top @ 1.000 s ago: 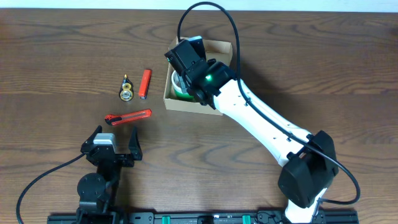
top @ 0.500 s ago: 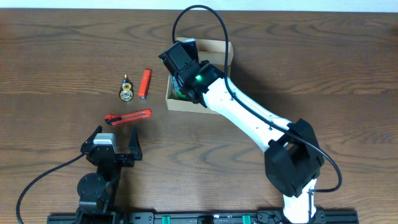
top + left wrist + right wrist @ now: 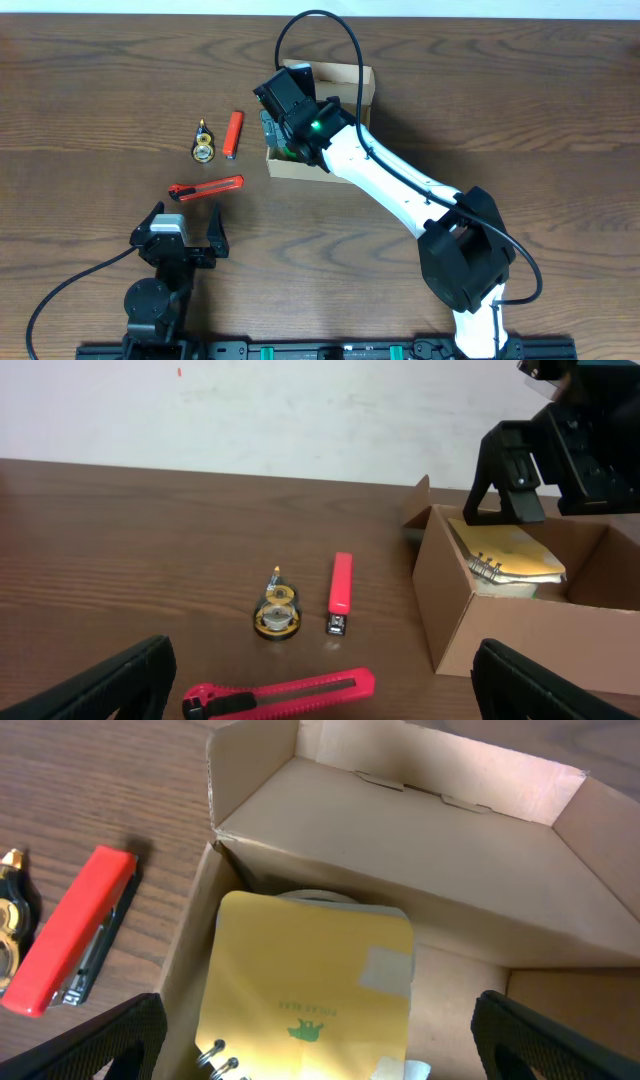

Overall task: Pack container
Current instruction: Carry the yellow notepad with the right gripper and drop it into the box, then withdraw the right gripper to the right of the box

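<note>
The container [image 3: 352,77] is a tan cardboard box, open at the top, on the table's far side; it also shows in the left wrist view [image 3: 500,625] and in the right wrist view [image 3: 420,830]. A yellow spiral notebook [image 3: 310,970] lies tilted inside the box [image 3: 512,552], resting on something pale and round. My right gripper [image 3: 274,125] hangs over the box's left half, open [image 3: 320,1042], with its fingers wide on either side of the notebook and not touching it. My left gripper [image 3: 185,220] stands open near the front edge [image 3: 325,698], holding nothing.
Left of the box lie a red stapler [image 3: 234,134] [image 3: 340,592] [image 3: 70,932] and a small gold-and-black tape dispenser [image 3: 203,144] [image 3: 277,612]. A red box cutter [image 3: 207,187] [image 3: 280,696] lies just ahead of my left gripper. The right arm reaches diagonally across the table.
My right gripper has spread its jaws wide and shifted a little left over the box, leaving the notebook lying free inside. The left arm has not moved.
</note>
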`<move>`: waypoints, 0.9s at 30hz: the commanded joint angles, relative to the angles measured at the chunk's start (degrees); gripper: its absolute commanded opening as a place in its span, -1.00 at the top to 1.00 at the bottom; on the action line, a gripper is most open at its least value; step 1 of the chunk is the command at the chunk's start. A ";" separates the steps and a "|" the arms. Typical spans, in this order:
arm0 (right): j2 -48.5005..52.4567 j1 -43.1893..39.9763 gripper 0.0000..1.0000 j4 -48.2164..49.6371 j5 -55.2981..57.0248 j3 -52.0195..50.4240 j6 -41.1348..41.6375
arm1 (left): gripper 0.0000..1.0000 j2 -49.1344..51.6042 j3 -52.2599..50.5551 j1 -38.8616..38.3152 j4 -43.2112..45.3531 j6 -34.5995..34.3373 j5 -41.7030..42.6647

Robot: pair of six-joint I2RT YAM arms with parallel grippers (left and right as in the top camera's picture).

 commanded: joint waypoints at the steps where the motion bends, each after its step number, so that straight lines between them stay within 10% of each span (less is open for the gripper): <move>1: 0.17 0.52 -0.99 0.09 0.39 0.68 0.33 | -0.91 -0.39 -2.14 0.22 -0.63 -0.20 -0.68; 15: -10.60 -1.36 -0.96 -24.20 -10.03 13.73 -6.91 | -0.91 -0.39 -2.14 0.22 -0.63 -0.20 -0.68; 27: -33.94 -4.02 -0.99 -32.20 -13.70 -1.27 -13.66 | -0.91 -0.39 -2.14 0.22 -0.63 -0.20 -0.68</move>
